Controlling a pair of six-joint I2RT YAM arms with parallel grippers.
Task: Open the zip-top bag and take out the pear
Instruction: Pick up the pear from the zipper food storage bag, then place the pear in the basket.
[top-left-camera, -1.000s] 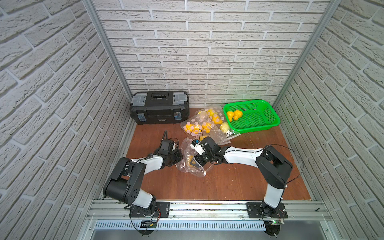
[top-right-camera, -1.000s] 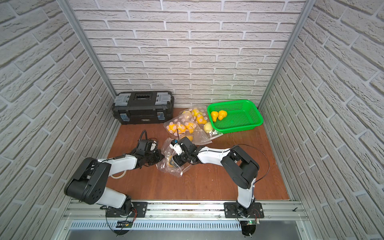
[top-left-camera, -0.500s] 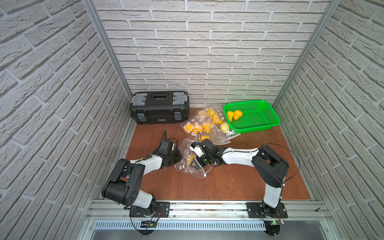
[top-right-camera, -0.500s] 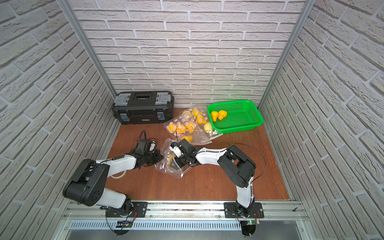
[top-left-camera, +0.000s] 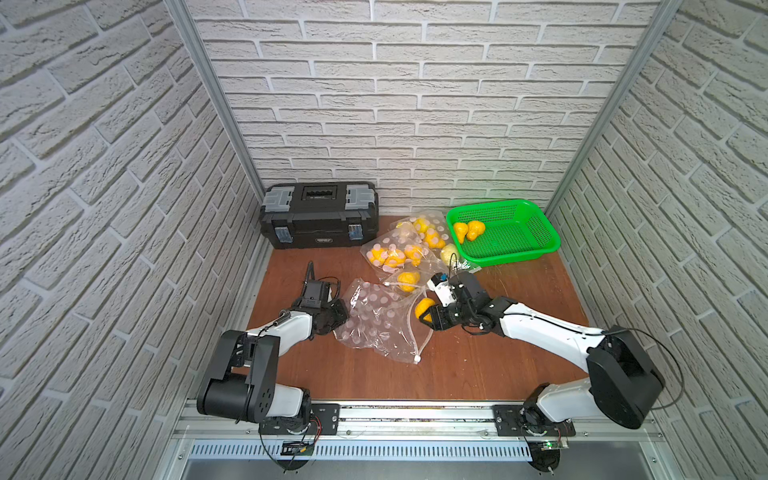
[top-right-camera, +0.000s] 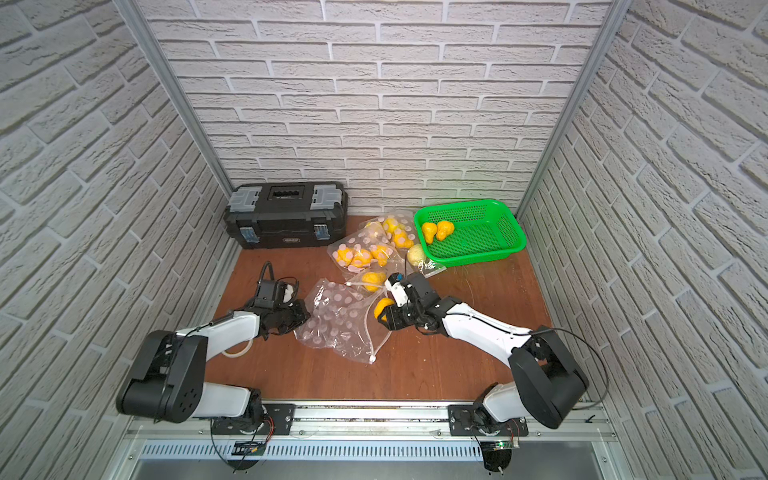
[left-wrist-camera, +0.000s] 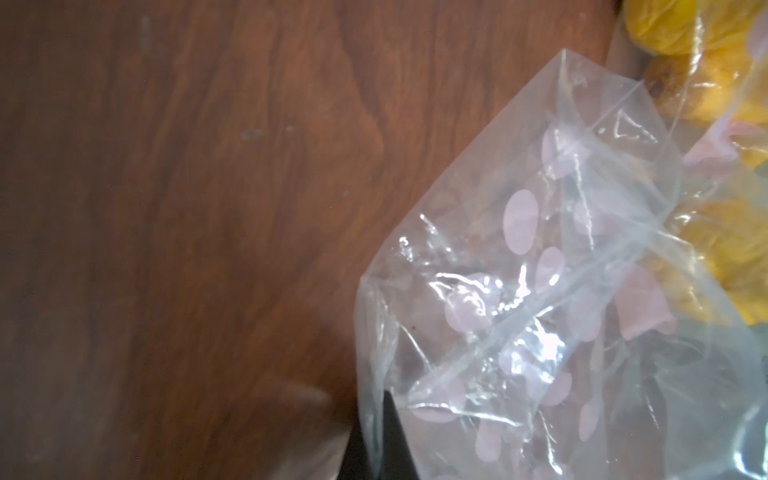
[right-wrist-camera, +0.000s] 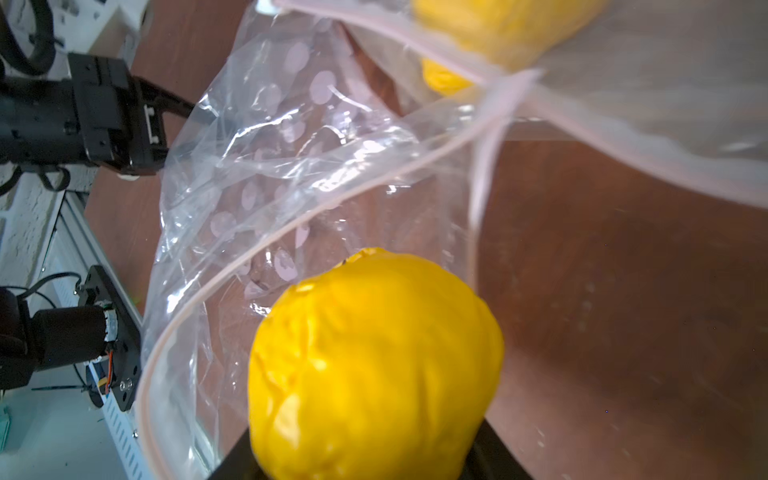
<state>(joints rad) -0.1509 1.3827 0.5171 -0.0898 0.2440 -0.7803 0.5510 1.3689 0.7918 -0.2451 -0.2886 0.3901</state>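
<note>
Yellow, the pear (top-left-camera: 423, 307) is gripped by the right claw (top-left-camera: 429, 317) at the open mouth of the zip-top bag (top-left-camera: 374, 320), at its 3 o'clock. The bag's 9 o'clock edge is pinched by the clenched left claw (top-left-camera: 340, 318).

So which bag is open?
The near bag, held by the left gripper: its mouth gapes and the right gripper holds a pear just outside. The bags behind hold pears.

In a top view: right gripper (top-left-camera: 432, 318) grips a yellow pear (top-left-camera: 423, 308) at the open mouth of the dotted zip-top bag (top-left-camera: 374, 320). The left gripper (top-left-camera: 336, 318) pinches the bag's opposite edge. Behind lie bagged pears (top-left-camera: 390, 257), a green basket (top-left-camera: 550, 241) with two loose pears (top-left-camera: 467, 230), and a black toolbox (top-left-camera: 319, 222).
</note>
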